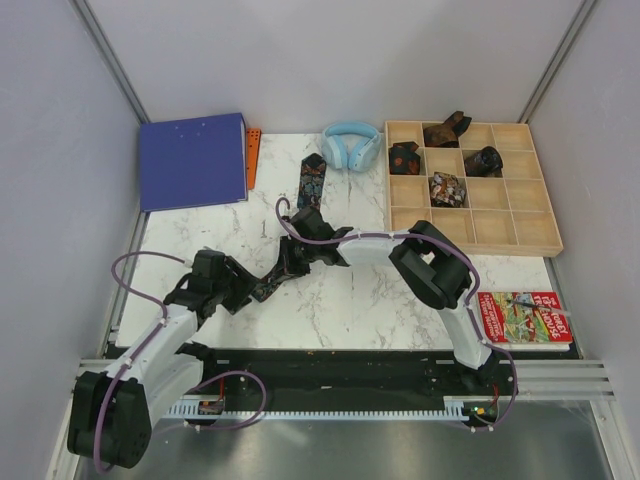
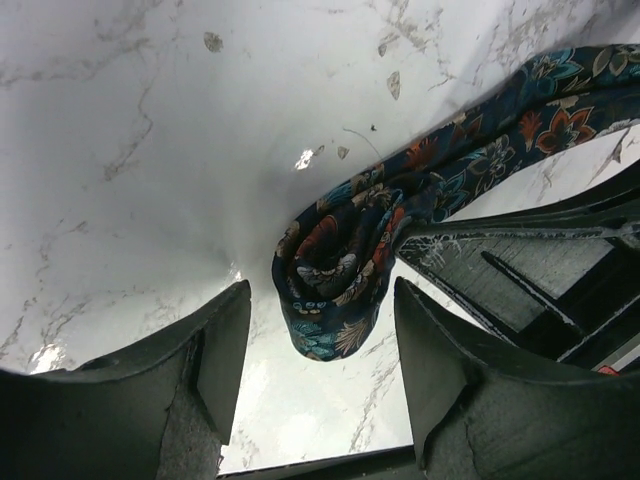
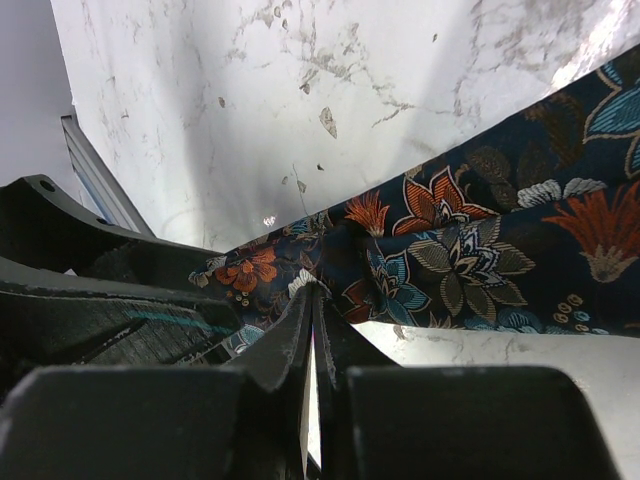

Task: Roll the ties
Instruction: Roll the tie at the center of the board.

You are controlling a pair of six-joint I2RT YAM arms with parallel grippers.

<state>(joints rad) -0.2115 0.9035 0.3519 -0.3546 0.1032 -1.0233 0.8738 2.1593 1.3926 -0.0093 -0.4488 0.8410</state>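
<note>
Bench (image 1: 350, 300): marble, with a blue binder (image 1: 193, 160) far left. The wooden tray (image 1: 545, 215) far right is a grid of compartments. Four rolled ties sit one per cell in its far-left part, e.g. (image 1: 447, 188), and the other cells are bare.

The tie (image 1: 312, 180) I'm working runs as a long strip from beside the headphones (image 1: 351, 146) diagonally down toward my left arm. A book (image 1: 525, 318) lies near right.

My left jaws are apart, straddling the coiled end (image 2: 335, 270). It has only a few turns and touches neither pad, as far as I can tell. My right jaws are together, pinching what looks like a fold at the strip's edge (image 3: 345, 250).

Handling guess: the fabric is light, limp and slick, so the coil will likely spring open if it's let go. Best hold is across the coil's sides, squeezing gently while the strip stays taut.
</note>
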